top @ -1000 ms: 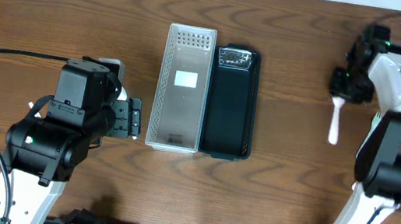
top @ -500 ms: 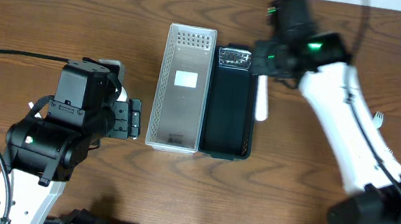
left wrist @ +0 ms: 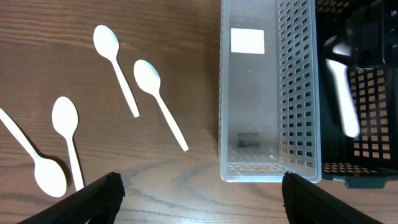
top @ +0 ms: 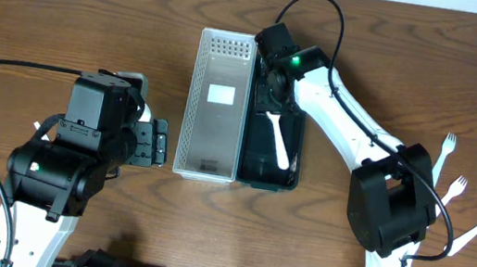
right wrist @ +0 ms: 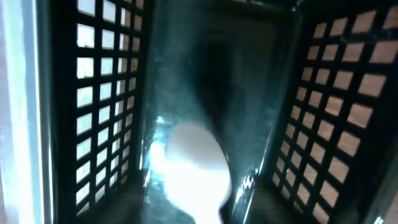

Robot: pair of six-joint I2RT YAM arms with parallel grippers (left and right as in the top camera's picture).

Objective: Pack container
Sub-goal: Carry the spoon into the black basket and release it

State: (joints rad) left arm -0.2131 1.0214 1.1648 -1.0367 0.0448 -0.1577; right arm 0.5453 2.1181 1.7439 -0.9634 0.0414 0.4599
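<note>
A black lattice basket [top: 301, 124] stands beside a clear lattice basket [top: 213, 135] at mid-table. A white spoon [top: 280, 144] lies lengthwise inside the black one. My right gripper [top: 271, 89] reaches down into that basket's far end, just above the spoon's upper end. The right wrist view shows the spoon's bowl [right wrist: 194, 163], blurred and bright, on the basket floor between the lattice walls [right wrist: 106, 93]; my fingers show there as dark blurs at the bottom edge. My left gripper [top: 162, 142] hovers open left of the clear basket [left wrist: 249, 93], nothing between its fingertips [left wrist: 202, 186]. Several white spoons [left wrist: 158, 99] lie loose on the wood.
Three white forks [top: 457, 188] lie on the table at the right, beside the right arm's base. The loose spoons [left wrist: 68, 143] sit under my left arm and are hidden from overhead. The right arm [top: 352, 121] stretches across the table's right half.
The right arm swung from the far right across to the black basket, carrying the spoon, which now lies inside it. The left arm has not moved.
</note>
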